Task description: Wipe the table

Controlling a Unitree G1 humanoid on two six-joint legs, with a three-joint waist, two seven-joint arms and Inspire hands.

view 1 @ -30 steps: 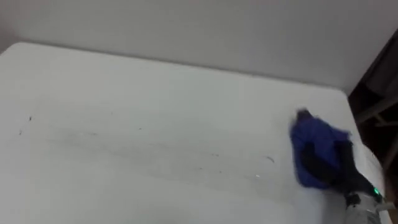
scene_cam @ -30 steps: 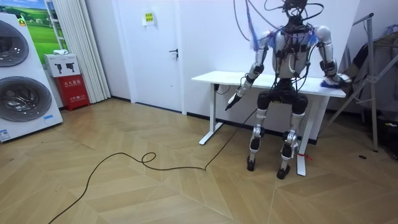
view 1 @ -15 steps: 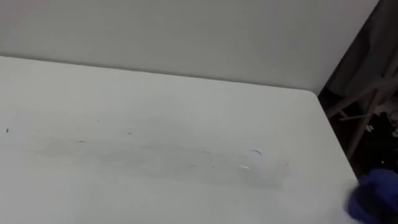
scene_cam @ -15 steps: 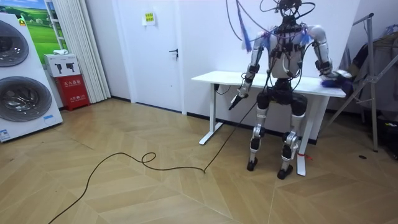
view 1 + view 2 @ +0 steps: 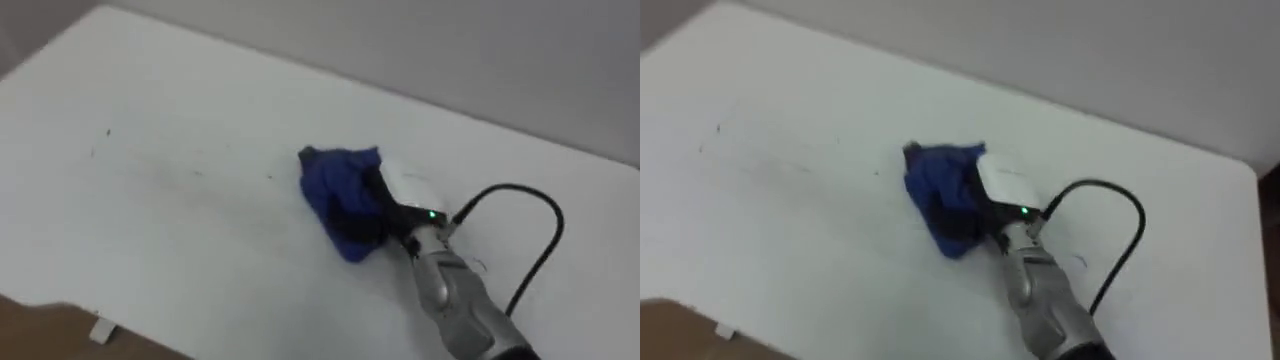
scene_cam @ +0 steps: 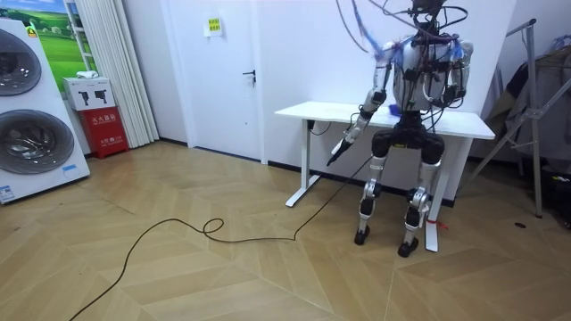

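Now logged: blue cloth at mid-table under the right hand

Item 1, white table. Rectangular top standing against a pale wall. The left eye view takes in its near edge at lower left, with wooden floor below it. A few faint dark specks lie on the left part of the top.

Item 2, blue cloth. Crumpled in a heap on the tabletop, roughly midway along it and well clear of every edge.

Item 3, right hand. It enters from the lower right and lies on and partly in the cloth's right side. It clamps the cloth.

Item 4, left hand. It hangs beside the table's near edge, at the room view's left of the body, touching nothing. It is too small to tell how it is held.

Change since earlier frames: a second ago the cloth lay at the table's right end, close to that edge. Half a second ago it sat at the very corner of the eye view, past the table's end. In the room view the right arm reached out to the right end then, and it is now folded in before the torso.

View differences: the right eye view takes in the table's far right corner, which the left eye view cuts off. The room view adds the robot standing upright at the table with its back to the camera. It also adds a white door, stacked washing machines and a red box.
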